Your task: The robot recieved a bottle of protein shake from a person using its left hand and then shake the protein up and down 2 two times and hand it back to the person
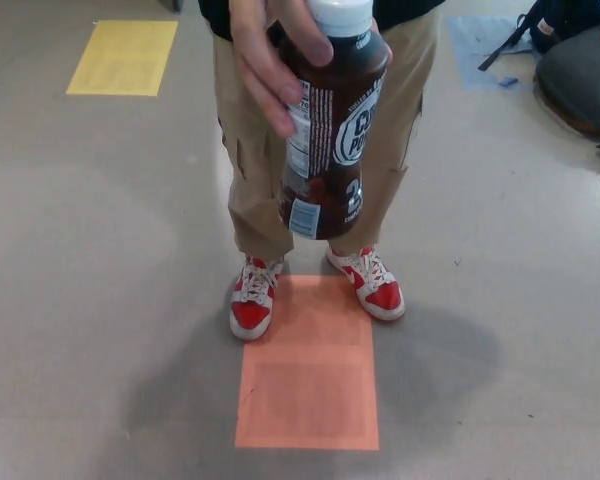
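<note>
Closest to our head camera, the protein shake bottle (325,125) hangs at top centre, dark brown with a white cap, tilted slightly. We see a person's hand (270,55) wrapped around its upper part from the left, fingers over the label. Neither of our own hands shows, so we cannot say how open they are. Below the bottle stand the person's khaki trousers (250,170) and red-and-white sneakers (252,297), at the top edge of an orange floor mat (308,385). Farther left lies a yellow floor mat (123,57).
</note>
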